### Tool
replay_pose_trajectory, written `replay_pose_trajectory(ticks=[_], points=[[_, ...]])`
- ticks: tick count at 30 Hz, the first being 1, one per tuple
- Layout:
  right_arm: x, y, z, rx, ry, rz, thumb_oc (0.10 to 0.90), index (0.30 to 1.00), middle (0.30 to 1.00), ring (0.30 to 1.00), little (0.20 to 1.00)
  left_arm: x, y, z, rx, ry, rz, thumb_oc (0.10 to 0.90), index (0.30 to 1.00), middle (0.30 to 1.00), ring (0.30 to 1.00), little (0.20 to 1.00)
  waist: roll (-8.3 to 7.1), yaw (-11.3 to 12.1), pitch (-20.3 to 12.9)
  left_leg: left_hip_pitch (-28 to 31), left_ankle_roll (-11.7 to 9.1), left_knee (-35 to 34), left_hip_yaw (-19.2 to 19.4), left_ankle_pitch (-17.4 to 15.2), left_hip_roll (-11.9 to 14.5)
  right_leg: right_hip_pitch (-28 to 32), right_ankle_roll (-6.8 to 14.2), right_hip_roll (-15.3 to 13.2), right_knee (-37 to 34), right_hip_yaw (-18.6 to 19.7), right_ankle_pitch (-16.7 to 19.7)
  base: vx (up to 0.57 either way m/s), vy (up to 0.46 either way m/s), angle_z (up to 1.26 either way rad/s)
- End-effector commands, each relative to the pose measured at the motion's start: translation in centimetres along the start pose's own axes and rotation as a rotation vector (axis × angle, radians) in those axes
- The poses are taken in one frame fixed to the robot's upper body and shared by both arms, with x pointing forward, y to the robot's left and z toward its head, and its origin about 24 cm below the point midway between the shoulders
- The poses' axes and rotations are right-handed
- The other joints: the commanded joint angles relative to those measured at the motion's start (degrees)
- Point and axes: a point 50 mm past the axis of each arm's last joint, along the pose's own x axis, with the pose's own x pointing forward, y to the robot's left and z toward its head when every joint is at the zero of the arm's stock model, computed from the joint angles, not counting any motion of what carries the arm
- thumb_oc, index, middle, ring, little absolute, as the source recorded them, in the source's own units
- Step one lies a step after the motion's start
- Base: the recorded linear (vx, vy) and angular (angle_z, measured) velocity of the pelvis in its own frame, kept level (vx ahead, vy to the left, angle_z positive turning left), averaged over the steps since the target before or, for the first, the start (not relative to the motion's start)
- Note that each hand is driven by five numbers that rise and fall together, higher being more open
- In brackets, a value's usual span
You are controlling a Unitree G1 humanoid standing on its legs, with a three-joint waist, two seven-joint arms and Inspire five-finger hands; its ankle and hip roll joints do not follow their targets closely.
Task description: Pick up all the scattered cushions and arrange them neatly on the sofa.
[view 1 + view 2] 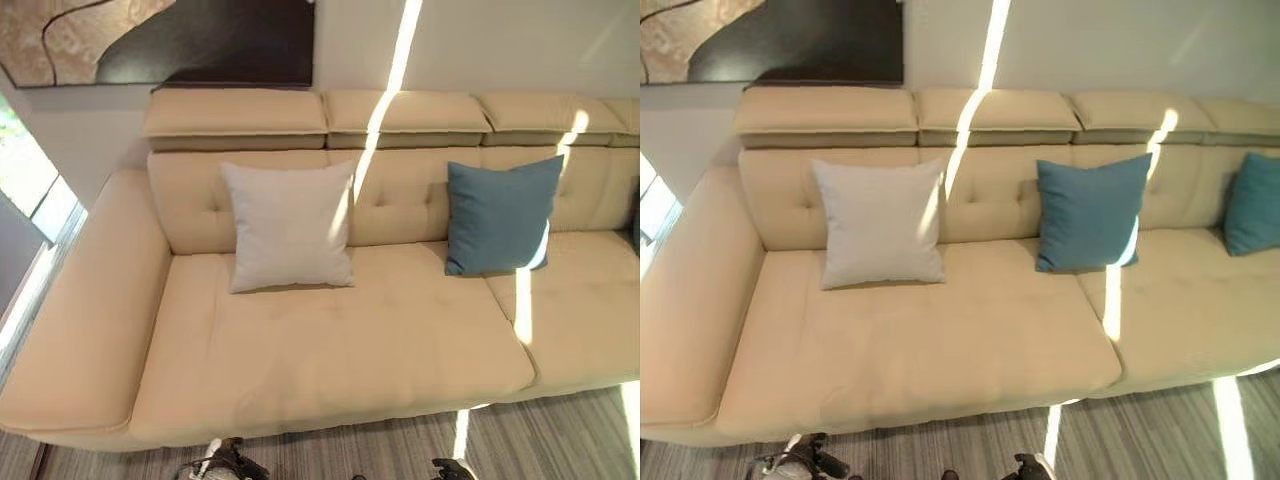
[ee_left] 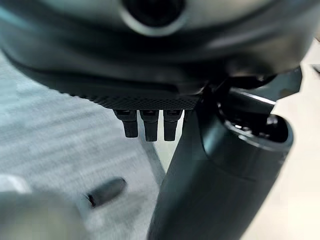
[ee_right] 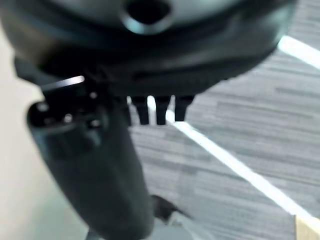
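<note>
A white cushion (image 1: pixel 290 225) leans upright against the beige sofa's (image 1: pixel 330 350) backrest on the left seat. A teal cushion (image 1: pixel 500 215) leans upright near the seam between the seats. A second teal cushion (image 1: pixel 1252 203) rests against the backrest at the far right. My left hand (image 1: pixel 228 462) and right hand (image 1: pixel 452 468) hang low in front of the sofa, above the carpet. In the left wrist view the fingers (image 2: pixel 146 124) are straight and hold nothing. The right wrist view shows its fingers (image 3: pixel 155 110) straight too, with nothing in them.
Grey striped carpet (image 1: pixel 540 440) lies before the sofa, crossed by bands of sunlight. A wide armrest (image 1: pixel 80 320) closes the sofa's left end. A dark picture (image 1: pixel 180 40) hangs on the wall behind.
</note>
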Motion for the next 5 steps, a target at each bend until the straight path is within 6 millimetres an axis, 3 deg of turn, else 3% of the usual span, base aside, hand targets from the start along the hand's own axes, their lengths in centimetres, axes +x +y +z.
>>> replay_pose_trajectory(ticks=[1,2,5], points=[[0.2,-0.6,0.6,-0.045,-0.014,-0.036,0.800,0.900,0.900,0.900,0.900,0.3,0.9,4.5,-0.020,-0.106,0.044,0.800,0.900,0.900,0.900,0.900,-4.29,-1.2,-2.6,-1.5,0.2,0.0,-3.0,-4.1,-4.5,-0.2,5.3,-2.3,-1.5,0.2,-1.7,-0.06,-0.043,-0.02],[0.2,-0.9,0.0,-0.047,0.001,-0.044,0.800,0.900,0.900,0.900,0.900,0.6,2.3,3.1,-0.030,-0.075,0.051,0.800,0.900,0.900,0.900,0.900,-3.90,-1.0,-2.4,-1.5,0.1,-0.2,-2.9,-3.7,-4.3,0.0,5.3,-2.3,-1.8,0.0,-1.6,-0.07,-0.029,0.00],[0.2,-1.4,-0.6,-0.045,0.023,-0.051,0.800,0.900,0.900,0.900,0.900,0.8,3.4,2.2,-0.022,-0.061,0.055,0.800,0.900,0.900,0.900,0.900,-2.99,-1.1,-2.7,-1.0,-0.3,-0.7,-3.0,-3.3,-3.9,0.8,5.2,-2.3,-2.2,-0.5,-1.6,-0.05,0.000,0.00]])
